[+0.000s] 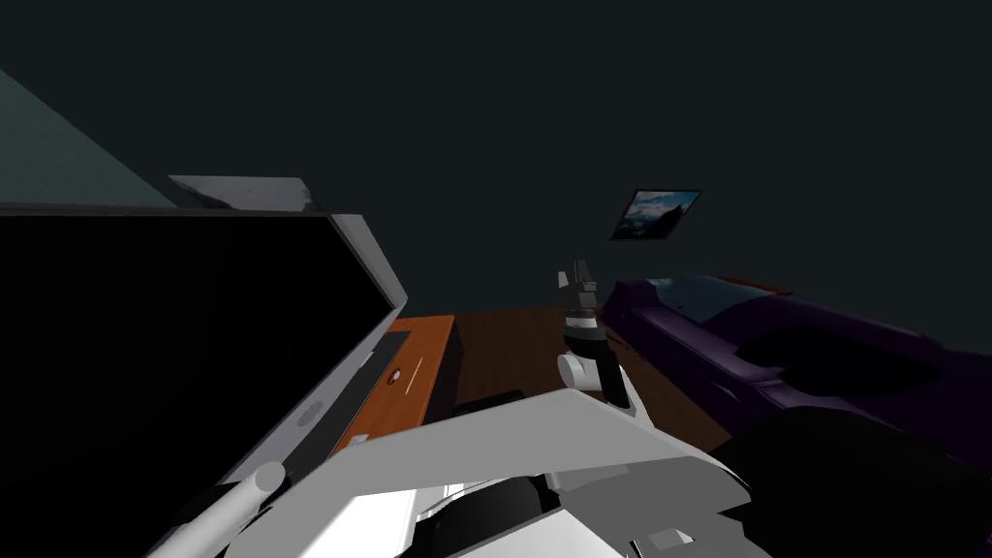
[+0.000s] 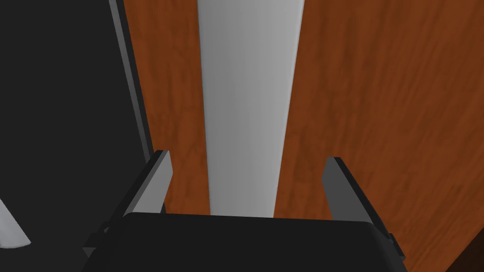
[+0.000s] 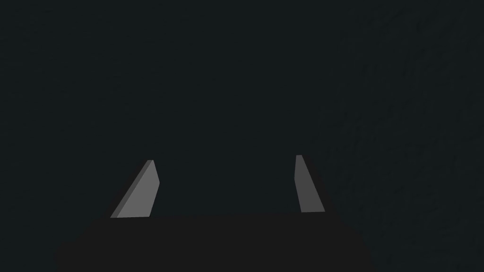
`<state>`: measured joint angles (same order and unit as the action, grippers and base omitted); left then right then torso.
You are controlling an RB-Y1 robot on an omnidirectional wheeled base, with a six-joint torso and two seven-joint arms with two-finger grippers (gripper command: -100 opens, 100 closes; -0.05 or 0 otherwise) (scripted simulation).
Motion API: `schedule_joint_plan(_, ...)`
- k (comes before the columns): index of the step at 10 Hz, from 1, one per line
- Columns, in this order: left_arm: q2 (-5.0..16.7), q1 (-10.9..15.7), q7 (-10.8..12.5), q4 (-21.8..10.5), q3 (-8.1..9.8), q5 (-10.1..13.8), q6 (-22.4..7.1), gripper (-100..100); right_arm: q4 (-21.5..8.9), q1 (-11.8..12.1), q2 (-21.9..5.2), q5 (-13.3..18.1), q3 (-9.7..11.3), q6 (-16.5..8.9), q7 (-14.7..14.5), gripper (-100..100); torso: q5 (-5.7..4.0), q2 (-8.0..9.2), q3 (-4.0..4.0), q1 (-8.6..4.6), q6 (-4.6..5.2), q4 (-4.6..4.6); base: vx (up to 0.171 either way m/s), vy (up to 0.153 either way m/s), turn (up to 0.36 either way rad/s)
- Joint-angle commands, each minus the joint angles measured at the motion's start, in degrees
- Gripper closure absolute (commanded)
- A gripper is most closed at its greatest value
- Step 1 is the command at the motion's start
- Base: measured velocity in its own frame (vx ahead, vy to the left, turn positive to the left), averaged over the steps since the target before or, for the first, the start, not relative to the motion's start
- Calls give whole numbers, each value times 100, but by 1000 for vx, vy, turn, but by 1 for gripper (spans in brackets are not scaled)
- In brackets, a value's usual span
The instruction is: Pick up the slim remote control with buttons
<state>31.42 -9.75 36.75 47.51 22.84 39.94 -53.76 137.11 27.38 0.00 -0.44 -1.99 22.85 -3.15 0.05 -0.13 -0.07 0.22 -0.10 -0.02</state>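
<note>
Left pincer (image 2: pixel 248 157): nearest our wrist camera, blades wide apart and empty, straddling the remote (image 2: pixel 248 118) with wood showing in both gaps.
Remote: pale grey slim bar, flat on the red-brown wooden bench (image 2: pixel 378 94), running from between our blades toward the pincer's 12 o'clock. We can make out no buttons.
Black panel (image 2: pixel 61 94): grey-edged, at the pincer's 9 o'clock, near the remote with a strip of wood between them.
Step in hand: we judge it the last descent. Keep the bar centred, lower until the tips pass its sides, close across the narrow width, then lift straight up. We cannot tell the height above the bench.
Right pincer (image 3: pixel 224 158): raised at 12 o'clock above the chest tip, blades wide, empty.
Left wrist view: gives the alignment of blades and bar.
Head view: gives the layout, television (image 1: pixel 145 339) at 9 o'clock, purple sofa (image 1: pixel 775 358) at 3 o'clock.
</note>
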Motion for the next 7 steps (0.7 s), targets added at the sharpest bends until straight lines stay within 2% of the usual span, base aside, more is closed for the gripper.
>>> schedule_joint_plan(1, 48, 19, 45, -153, 24, 31, -206, -100, 0, 0, 0, 0, 0, 0, 0, 0, 0, 0, 0, 0, 0, 0, -8, 46, -169)
schedule_joint_plan(3, 96, 91, 75, -364, 33, 44, -378, -100, 0, 0, 0, 0, 0, 0, 0, 0, -1, -1, 0, -3, -1, 0, 1, 42, -151)
schedule_joint_plan(4, 75, 36, 69, -243, 34, 40, -321, -100, 0, 0, 0, 0, 0, 0, 0, 0, -1, -3, -2, -5, -1, -1, 2, 20, -30)
schedule_joint_plan(5, 77, 35, 82, -242, 35, 40, -350, 0, 0, 1, 0, 0, 0, 0, 0, 0, -2, -3, -2, -12, -4, -1, 0, 0, 0)
schedule_joint_plan(6, -118, 137, -76, -228, 241, -247, -351, -100, 0, 1, 0, 0, 0, 0, 0, 0, -4, -3, -2, -18, -4, -1, 36, 20, 225)
schedule_joint_plan(7, -118, 137, -76, -228, 241, -268, -351, -100, 0, 2, 0, 0, -1, 0, 0, 0, -3, -13, -7, -15, -8, -3, 21, -11, 75)
